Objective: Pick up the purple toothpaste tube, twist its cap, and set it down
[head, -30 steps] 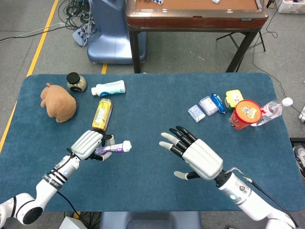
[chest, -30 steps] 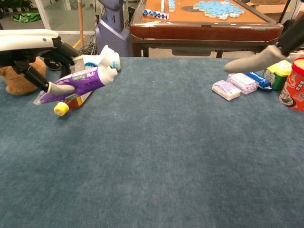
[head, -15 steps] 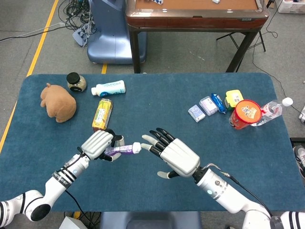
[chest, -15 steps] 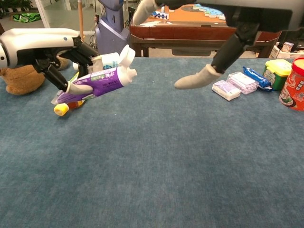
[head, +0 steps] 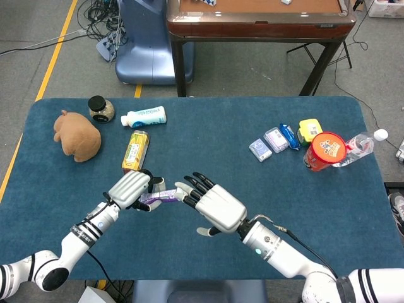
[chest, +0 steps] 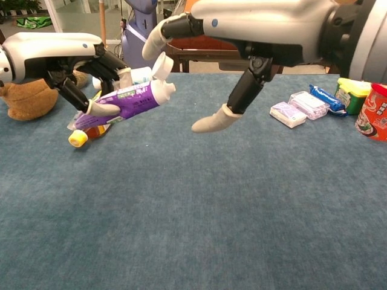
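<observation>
Your left hand (head: 129,188) grips the purple toothpaste tube (chest: 124,99) above the table (head: 208,139), cap (chest: 168,89) pointing right | your right hand (head: 214,205) is open, fingers spread, fingertips (chest: 151,46) just beside the cap; contact unclear.

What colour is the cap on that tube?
White, on the purple toothpaste tube; the cap shows best in the chest view.
</observation>
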Robot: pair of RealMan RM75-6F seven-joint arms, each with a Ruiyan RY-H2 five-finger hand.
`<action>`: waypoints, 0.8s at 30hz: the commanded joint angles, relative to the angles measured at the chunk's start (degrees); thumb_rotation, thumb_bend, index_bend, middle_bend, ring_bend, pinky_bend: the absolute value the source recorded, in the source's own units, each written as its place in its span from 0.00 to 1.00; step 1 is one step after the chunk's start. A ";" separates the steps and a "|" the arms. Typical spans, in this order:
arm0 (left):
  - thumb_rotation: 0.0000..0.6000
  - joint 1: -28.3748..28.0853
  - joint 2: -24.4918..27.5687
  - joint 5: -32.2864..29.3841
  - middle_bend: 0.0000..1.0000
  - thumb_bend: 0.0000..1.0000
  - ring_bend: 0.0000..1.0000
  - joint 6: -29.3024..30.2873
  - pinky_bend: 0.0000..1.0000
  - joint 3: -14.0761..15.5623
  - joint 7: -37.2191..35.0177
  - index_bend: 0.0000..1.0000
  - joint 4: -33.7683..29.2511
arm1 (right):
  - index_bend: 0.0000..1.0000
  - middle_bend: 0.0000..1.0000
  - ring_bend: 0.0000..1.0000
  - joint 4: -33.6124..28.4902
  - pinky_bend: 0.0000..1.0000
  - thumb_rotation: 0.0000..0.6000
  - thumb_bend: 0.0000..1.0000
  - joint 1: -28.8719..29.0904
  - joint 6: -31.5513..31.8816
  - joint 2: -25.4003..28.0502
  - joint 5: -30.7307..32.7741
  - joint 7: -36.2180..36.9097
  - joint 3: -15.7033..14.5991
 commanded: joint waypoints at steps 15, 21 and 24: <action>1.00 1.54 0.82 1.04 0.75 0.56 0.53 0.73 0.26 0.95 -5.34 0.62 1.21 | 0.17 0.09 0.00 3.71 0.00 0.80 0.23 1.78 1.85 -1.00 4.84 2.06 -2.67; 1.00 1.65 0.85 1.73 0.75 0.56 0.53 1.18 0.26 0.70 -6.62 0.62 1.21 | 0.17 0.09 0.00 5.22 0.00 0.80 0.23 2.79 1.60 -2.47 5.21 3.44 -2.96; 1.00 1.74 0.96 2.03 0.75 0.56 0.53 1.42 0.26 0.57 -7.36 0.62 1.04 | 0.17 0.09 0.00 5.81 0.00 0.80 0.23 3.22 1.51 -3.22 5.37 4.05 -3.16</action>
